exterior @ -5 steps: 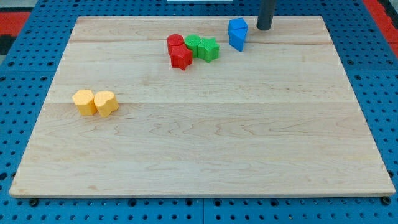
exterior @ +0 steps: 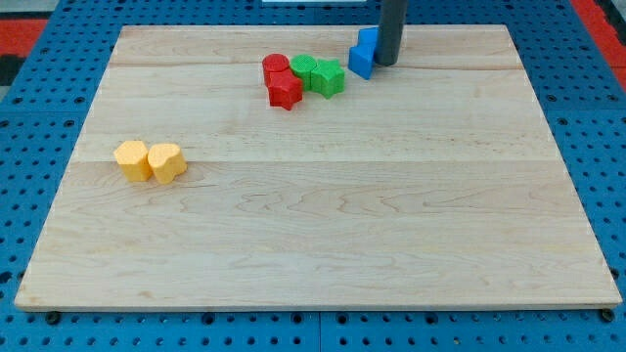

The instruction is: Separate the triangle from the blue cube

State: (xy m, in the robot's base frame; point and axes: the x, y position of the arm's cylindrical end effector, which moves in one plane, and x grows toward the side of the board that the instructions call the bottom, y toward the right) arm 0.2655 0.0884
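The blue triangle (exterior: 361, 63) sat near the view's top edge of the board, a little right of centre, and the blue cube (exterior: 369, 41) stood just behind it, toward the view's top; the two blue blocks were touching or very nearly so, and I could not make out a gap between them. My rig had no jaws to spread or press together: it ended in a plain dark rod. My tip (exterior: 387, 64) was down at the board, tight against the right side of the blue pair, and the rod hid part of the cube's right face. It held nothing.

The visible blue shapes were hard to separate cleanly, since both were the same bright blue and the rod covered their right edges. The lower, nearer piece showed a slanted face.

To the view's left of the blue pair, two green blocks (exterior: 321, 74) lay side by side, touching, one of them star-like. Just left of those, two red blocks (exterior: 281, 80) were bunched together, a rounded one behind a star-like one, touching the green ones. Well apart, at the view's left and lower down, two yellow blocks (exterior: 149, 160) rested against each other.

The board (exterior: 323, 225) was pale wood with faint grain lines, lying on a blue pegboard surface (exterior: 29, 196), with red panels (exterior: 24, 24) showing at the top corners.
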